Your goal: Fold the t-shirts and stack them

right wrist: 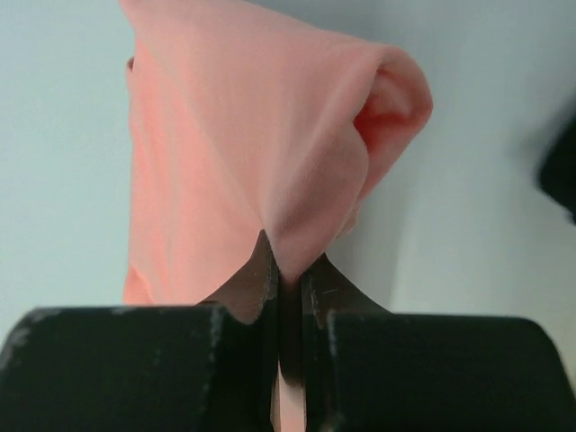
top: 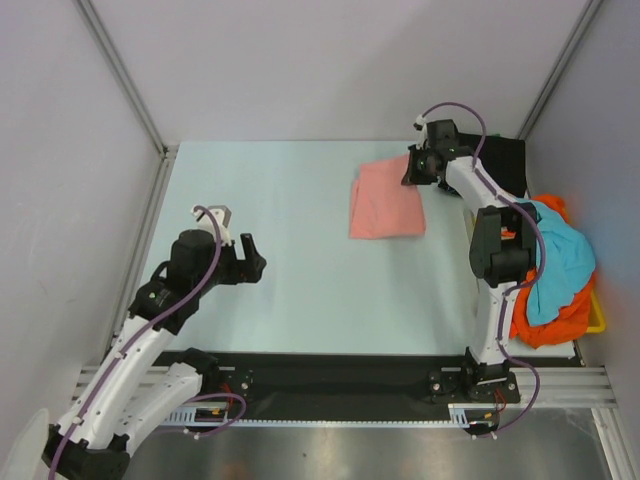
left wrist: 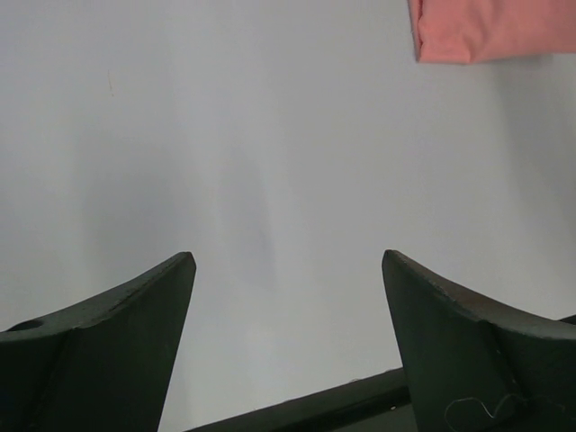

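A salmon pink t-shirt (top: 385, 208) lies folded into a rough rectangle at the back right of the table. My right gripper (top: 409, 172) is shut on its far right corner, and the pink cloth (right wrist: 270, 153) bunches up from between the closed jaws (right wrist: 290, 274) in the right wrist view. My left gripper (top: 250, 258) hovers over bare table at the left, open with nothing between its fingers (left wrist: 135, 333). A corner of the pink t-shirt (left wrist: 486, 27) shows at the top right of the left wrist view. Turquoise (top: 558, 262), orange (top: 545, 325) and black (top: 505, 160) t-shirts are piled at the right edge.
A yellow tray (top: 596, 316) holds the pile of shirts at the right edge. Grey walls with metal frame posts (top: 120, 75) enclose the table on the left, back and right. A black rail (top: 340, 372) runs along the near edge between the arm bases.
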